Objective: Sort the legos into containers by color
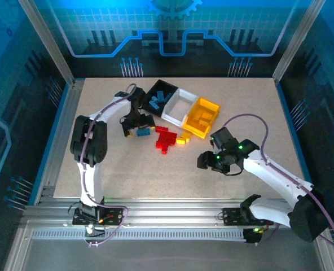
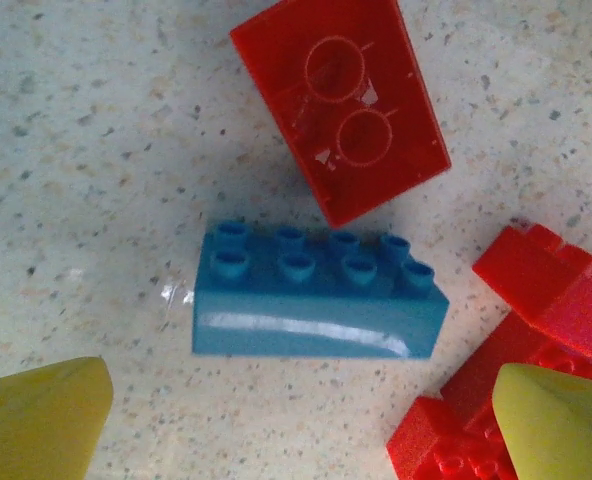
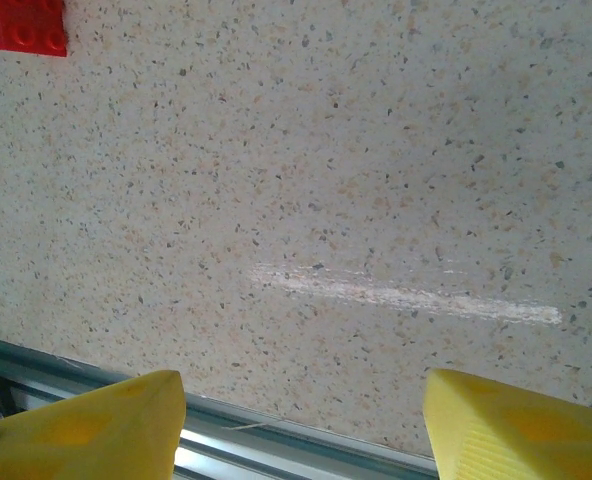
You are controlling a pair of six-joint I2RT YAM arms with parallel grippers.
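Left pincer (image 2: 298,425) spread wide over the tabletop (image 2: 96,150), a blue lego (image 2: 316,305) lying studs-up just ahead of its fingertips; right pincer (image 3: 306,425) only part open, well apart.

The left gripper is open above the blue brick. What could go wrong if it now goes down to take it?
1. One finger of the left gripper hangs over the red bricks beside the blue brick; it may land on them or pinch one along.
2. The upturned red brick lies very close behind the blue one, so closing could push it away.
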